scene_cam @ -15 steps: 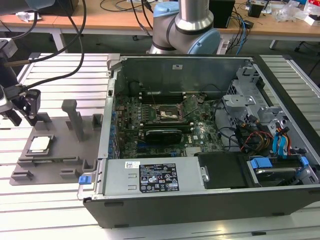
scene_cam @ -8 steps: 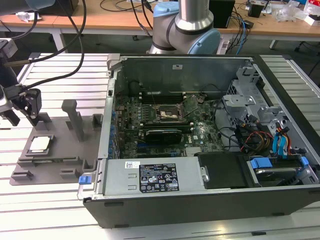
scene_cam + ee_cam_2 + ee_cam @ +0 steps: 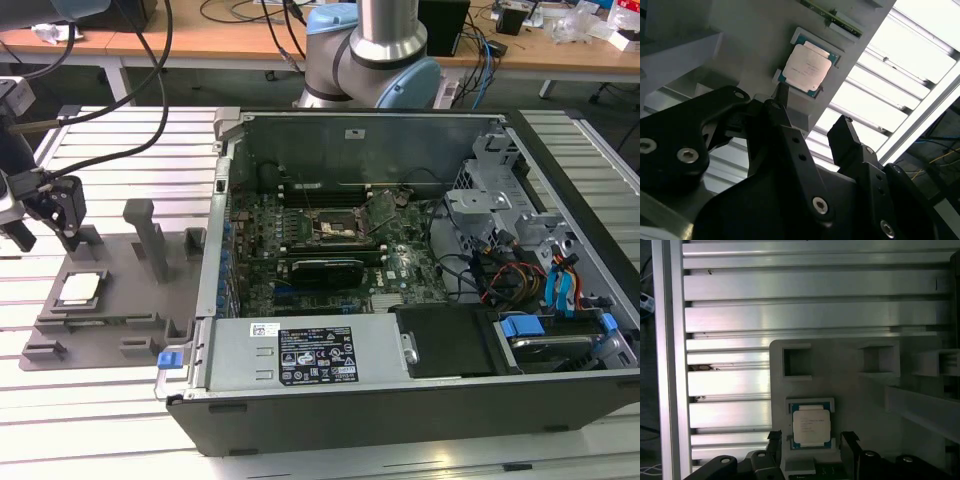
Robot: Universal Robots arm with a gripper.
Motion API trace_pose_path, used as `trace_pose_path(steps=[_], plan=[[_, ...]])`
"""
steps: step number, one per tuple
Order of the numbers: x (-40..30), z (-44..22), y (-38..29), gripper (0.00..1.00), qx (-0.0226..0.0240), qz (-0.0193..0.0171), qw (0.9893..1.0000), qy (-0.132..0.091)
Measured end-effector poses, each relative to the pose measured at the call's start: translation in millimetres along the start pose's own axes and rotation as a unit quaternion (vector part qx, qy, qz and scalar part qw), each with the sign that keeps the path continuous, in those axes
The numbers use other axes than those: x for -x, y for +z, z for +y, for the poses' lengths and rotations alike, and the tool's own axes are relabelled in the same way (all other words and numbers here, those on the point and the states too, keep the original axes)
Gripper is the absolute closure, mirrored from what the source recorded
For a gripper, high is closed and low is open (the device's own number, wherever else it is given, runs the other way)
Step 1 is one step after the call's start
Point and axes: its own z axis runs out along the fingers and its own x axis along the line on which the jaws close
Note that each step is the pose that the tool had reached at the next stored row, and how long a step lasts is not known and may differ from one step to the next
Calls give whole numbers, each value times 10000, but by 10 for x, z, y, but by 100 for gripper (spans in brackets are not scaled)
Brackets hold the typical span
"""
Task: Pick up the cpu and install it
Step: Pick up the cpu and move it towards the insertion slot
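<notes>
The shiny, flat square cpu (image 3: 811,427) sits in a grey plastic tray's (image 3: 855,405) recess, with the black end effector (image 3: 811,441) partly open and empty nearby.

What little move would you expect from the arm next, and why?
Probably a short descent straight down. The gripper hovers over the grey tray with its jaws open, and in the first wrist view the cpu lies in its pocket, framed between them, not yet gripped.
</notes>
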Motion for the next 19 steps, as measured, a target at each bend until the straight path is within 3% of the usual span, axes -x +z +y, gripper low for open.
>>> trace_pose_path(steps=[6,19], plan=[[1,1,22,41,-8,-1,10000,-1],[-1,1,140,41,-8,0,10000,-1]])
